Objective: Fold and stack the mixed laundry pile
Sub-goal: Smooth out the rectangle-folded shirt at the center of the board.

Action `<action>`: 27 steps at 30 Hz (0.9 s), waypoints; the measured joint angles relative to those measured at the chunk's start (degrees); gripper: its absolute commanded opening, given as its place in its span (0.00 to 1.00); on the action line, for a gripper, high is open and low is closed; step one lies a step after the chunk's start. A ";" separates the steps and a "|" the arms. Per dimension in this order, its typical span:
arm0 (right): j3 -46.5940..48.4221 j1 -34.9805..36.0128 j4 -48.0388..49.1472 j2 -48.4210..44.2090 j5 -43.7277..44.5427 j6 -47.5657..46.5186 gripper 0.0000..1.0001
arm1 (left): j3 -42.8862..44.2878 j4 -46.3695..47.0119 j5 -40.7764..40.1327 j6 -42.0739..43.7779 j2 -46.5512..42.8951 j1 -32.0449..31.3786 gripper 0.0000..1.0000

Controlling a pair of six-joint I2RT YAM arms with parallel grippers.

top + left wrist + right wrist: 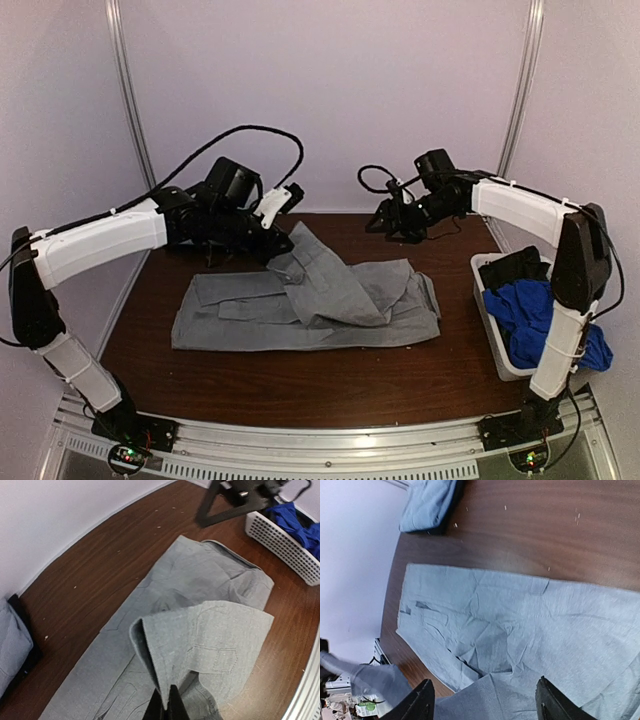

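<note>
grey cloth (pixel 320 300) lies spread across the middle of the dark wooden table (pixel 250 390), mostly flat, with one flap raised and doubled back over the rest. the left gripper (pixel 165 706) has that flap by its edge, jaws pressed together on the fabric, holding it up over the far-left part of the spread. the right gripper (pixel 482 707) hangs over the far side of the cloth, fingers well apart, nothing between them. off to the right a white bin (pixel 484 300) holds a royal-blue piece (pixel 530 310) and a dark piece (pixel 515 268), both loose. a folded blue-grey bundle (pixel 427 500) sits near a far corner of the table.

to my eye this is a fold in mid-course, and with the bin pieces waiting, much of the job is left. next, i'd guess, the left arm needs to carry the flap across and lay it square on the lower layer. the right would come down to pin the opposite edge so nothing drags or bunches.
</note>
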 measured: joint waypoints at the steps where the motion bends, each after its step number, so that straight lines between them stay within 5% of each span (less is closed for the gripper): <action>1: 1.14 -0.98 -0.24 -0.72 -0.11 -0.74 0.71 | -0.76 0.48 0.11 -1.60 0.00 2.05 0.00; 18: 1.86 -3.69 -6.80 2.78 -2.23 -7.72 0.69 | -20.63 5.09 -2.21 -20.33 -2.10 15.63 0.00; 27: 0.31 -3.10 -7.61 3.69 -2.25 -9.40 0.52 | -26.10 5.68 -5.81 -22.73 -5.77 19.21 0.00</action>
